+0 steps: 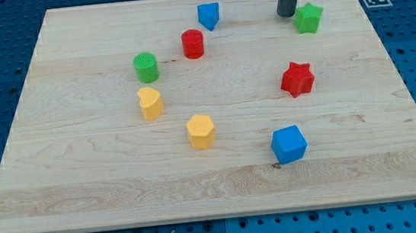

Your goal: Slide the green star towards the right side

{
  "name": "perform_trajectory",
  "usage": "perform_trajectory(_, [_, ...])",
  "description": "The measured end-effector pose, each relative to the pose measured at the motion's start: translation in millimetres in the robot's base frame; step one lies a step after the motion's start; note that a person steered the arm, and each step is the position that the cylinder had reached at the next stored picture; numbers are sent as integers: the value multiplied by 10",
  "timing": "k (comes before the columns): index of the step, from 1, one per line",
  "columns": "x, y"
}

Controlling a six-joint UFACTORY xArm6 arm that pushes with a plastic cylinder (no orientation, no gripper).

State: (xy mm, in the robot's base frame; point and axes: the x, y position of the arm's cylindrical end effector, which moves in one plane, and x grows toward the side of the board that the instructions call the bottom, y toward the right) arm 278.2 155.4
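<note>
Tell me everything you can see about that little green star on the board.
The green star is a small, chunky block with ribbed-looking sides, lying flat on the wooden board near the view's top right corner. My tip stands just to its left, close beside it; whether they touch I cannot tell. No other block is near; the red star lies well below it.

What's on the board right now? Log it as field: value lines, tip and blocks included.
tip: my tip, just to the view's left of the green star
contact: cannot tell if touching
other green: green cylinder
red: red cylinder, red star
blue: blue cube, blue block near the view's top
yellow: yellow heart, yellow block
surface: wooden board
</note>
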Motion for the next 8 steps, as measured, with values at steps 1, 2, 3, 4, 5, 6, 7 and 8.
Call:
perform_trajectory(1, [137, -25])
perform_trajectory(2, [315, -9])
perform_trajectory(3, [384, 14])
perform_trajectory(4, [391, 425])
perform_trajectory(5, [384, 554])
perform_trajectory(6, [384, 566])
perform_trajectory(7, [384, 685])
perform_trajectory(8, [386, 751])
